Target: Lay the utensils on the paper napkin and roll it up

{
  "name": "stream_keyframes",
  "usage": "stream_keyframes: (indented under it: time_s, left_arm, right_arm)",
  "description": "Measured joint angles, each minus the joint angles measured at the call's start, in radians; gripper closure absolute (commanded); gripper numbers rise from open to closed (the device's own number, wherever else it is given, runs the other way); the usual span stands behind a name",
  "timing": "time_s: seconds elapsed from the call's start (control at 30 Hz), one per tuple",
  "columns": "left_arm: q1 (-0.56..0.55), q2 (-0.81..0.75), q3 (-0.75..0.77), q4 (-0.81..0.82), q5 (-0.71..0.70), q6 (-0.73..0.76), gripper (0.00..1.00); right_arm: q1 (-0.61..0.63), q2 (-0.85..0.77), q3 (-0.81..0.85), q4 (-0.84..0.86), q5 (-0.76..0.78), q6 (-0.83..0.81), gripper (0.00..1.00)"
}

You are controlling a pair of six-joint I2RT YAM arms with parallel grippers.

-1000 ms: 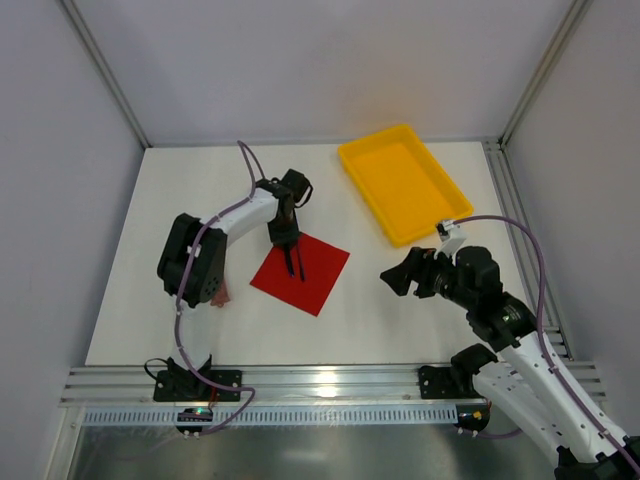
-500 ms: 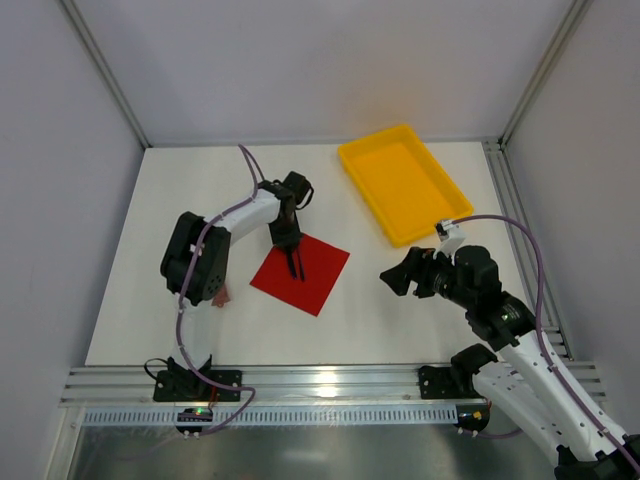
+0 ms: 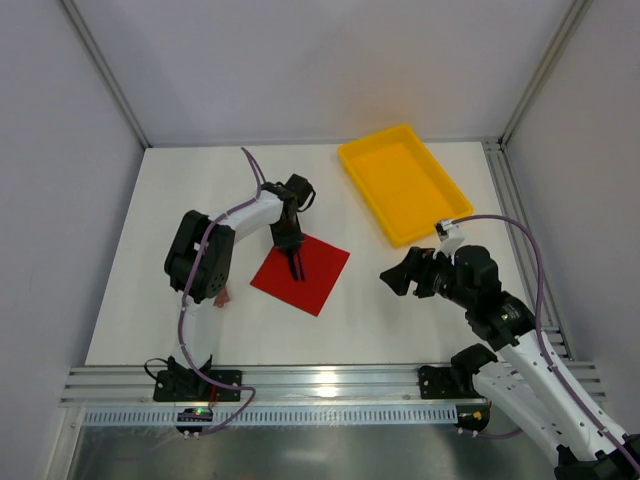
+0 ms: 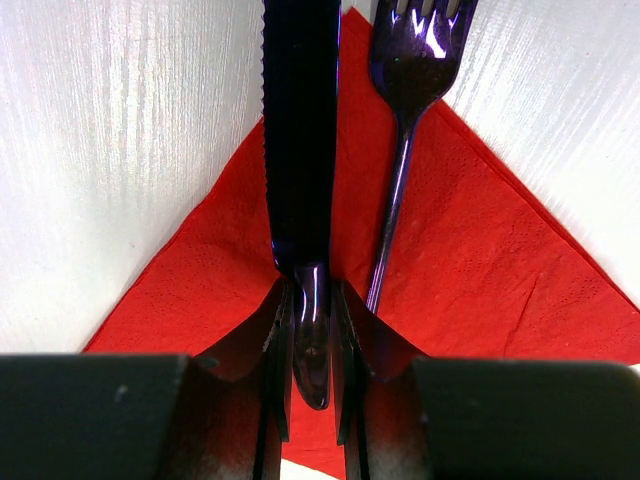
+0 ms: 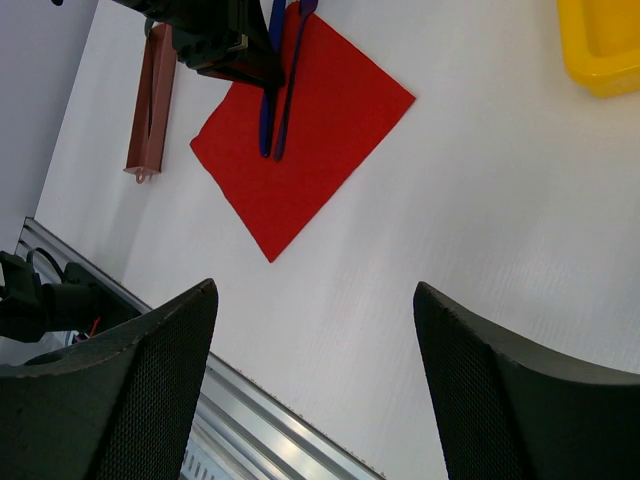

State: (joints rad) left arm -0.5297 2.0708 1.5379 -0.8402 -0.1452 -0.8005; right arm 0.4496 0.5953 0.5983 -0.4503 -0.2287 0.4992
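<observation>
White tabletop: left fingers pinch knife on napkin beside fork; right fingers gape empty near tray.

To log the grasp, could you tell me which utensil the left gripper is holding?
The serrated knife: its handle sits between the fingers of the left gripper, while the fork lies free beside it on the napkin.

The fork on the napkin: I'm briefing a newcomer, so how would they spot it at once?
Left of the yellow plastic tray, a bright red square paper napkin lies on the white table. Two slender utensils lie side by side on it. The glossy blue-purple fork has tines and lies free; the black serrated knife beside it sits in the left gripper.
</observation>
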Motion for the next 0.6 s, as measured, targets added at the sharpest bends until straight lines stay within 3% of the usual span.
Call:
stream_keyframes:
  time_s: [0.3, 0.6]
  left_arm:
    - [0.000, 0.000, 0.000, -0.001, 0.000, -0.002, 0.71]
    - [-0.002, 0.000, 0.012, -0.009, 0.003, -0.007, 0.67]
  right_arm:
    - [0.000, -0.004, 0.000, 0.000, 0.000, 0.000, 0.20]
    - [0.000, -0.023, 0.000, 0.000, 0.002, 0.000, 0.20]
